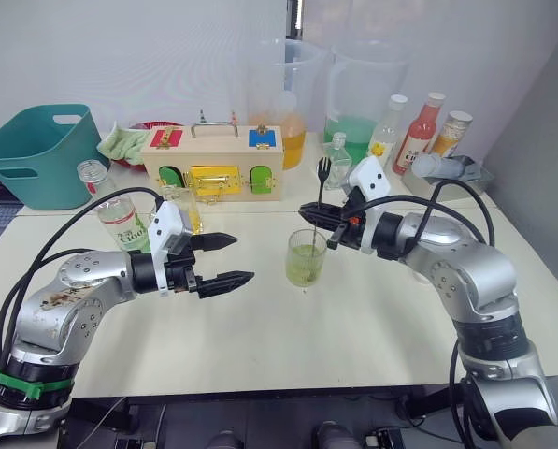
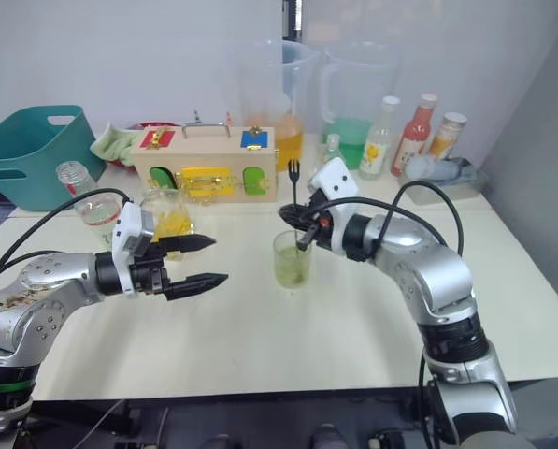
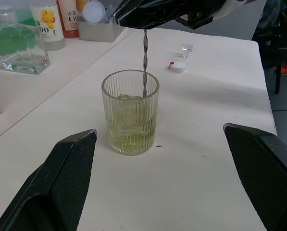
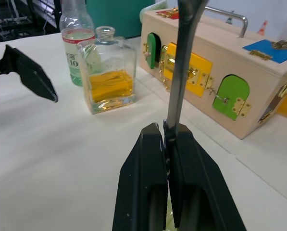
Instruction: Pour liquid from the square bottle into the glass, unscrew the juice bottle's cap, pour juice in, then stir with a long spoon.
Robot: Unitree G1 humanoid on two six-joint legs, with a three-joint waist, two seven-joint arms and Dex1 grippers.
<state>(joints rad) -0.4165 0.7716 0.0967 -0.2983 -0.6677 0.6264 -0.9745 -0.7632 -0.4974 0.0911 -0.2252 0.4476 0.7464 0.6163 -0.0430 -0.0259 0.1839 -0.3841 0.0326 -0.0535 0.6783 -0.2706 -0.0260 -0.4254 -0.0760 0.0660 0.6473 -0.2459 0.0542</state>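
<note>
Right tool (image 4: 167, 144) clamped on long spoon (image 3: 144, 62), seemingly dipped in glass (image 3: 130, 113) below.

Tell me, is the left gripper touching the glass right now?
Apart. In the left wrist view the left gripper has its jaws spread wide, with bare table on both sides of the glass between them.
</note>
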